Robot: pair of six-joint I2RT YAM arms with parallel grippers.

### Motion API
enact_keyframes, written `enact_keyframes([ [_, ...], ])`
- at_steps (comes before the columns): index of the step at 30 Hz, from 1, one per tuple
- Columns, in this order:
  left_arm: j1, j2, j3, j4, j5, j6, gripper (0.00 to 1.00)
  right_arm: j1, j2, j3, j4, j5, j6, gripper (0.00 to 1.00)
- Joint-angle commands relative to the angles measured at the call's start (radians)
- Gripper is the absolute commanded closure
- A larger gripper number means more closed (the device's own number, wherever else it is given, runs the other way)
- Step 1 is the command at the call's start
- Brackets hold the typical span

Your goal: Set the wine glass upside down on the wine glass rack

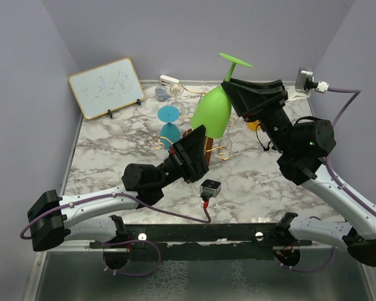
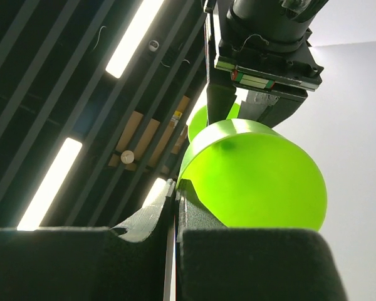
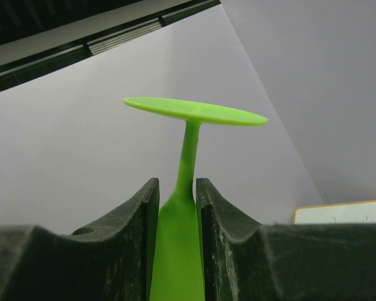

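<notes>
A bright green wine glass (image 1: 212,113) hangs in the air, foot up and bowl down, over the wine glass rack (image 1: 208,147), a gold wire stand with curled arms on a brown base. My left gripper (image 1: 194,149) is at the bowl's lower rim. In the left wrist view it (image 2: 173,188) is shut, with the edge of the green bowl (image 2: 257,175) running in at the fingertips. My right gripper (image 1: 239,95) reaches in from the right at the stem. The right wrist view shows it (image 3: 177,188) part open around the stem (image 3: 188,150), below the round foot.
A blue glass (image 1: 169,122) and a clear one (image 1: 160,94) are on the rack's left side. A whiteboard (image 1: 106,88) leans at the back left. A small black box (image 1: 210,188) lies near the front, and an orange object (image 1: 254,125) sits behind the right arm.
</notes>
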Motion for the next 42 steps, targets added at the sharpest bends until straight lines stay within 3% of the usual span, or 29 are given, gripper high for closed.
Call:
enact_keyframes([
  [1, -0.001, -0.003, 0.015, 0.027, -0.006, 0.021, 1.0, 0.003, 0.01, 0.034, 0.011, -0.043, 0.02, 0.72],
  [3, -0.001, -0.003, 0.016, 0.026, -0.007, 0.023, 1.0, 0.003, 0.012, 0.031, 0.016, -0.049, 0.027, 0.78],
  [12, -0.001, -0.009, 0.012, 0.022, -0.004, 0.027, 1.0, 0.003, 0.031, 0.039, 0.027, -0.102, 0.039, 0.86],
  [18, 0.001, -0.011, 0.011, 0.022, -0.005, 0.026, 1.0, 0.003, 0.036, 0.047, 0.024, -0.122, 0.043, 0.76],
  [21, 0.0, -0.011, 0.012, 0.018, -0.008, 0.028, 1.0, 0.003, 0.031, 0.047, 0.022, -0.117, 0.041, 0.65],
  [27, 0.0, -0.012, 0.008, 0.015, -0.008, 0.029, 1.0, 0.002, 0.032, 0.037, 0.03, -0.111, 0.041, 0.66],
  [34, 0.0, -0.014, 0.005, 0.017, -0.008, 0.028, 1.0, 0.001, 0.038, 0.039, 0.042, -0.133, 0.037, 0.81],
  [37, 0.001, -0.015, -0.003, 0.023, -0.002, 0.022, 1.0, 0.001, 0.046, 0.047, 0.043, -0.154, 0.037, 0.98],
  [42, 0.001, -0.021, -0.016, 0.033, -0.001, 0.006, 1.0, -0.007, 0.04, 0.054, 0.025, -0.158, 0.034, 0.99],
])
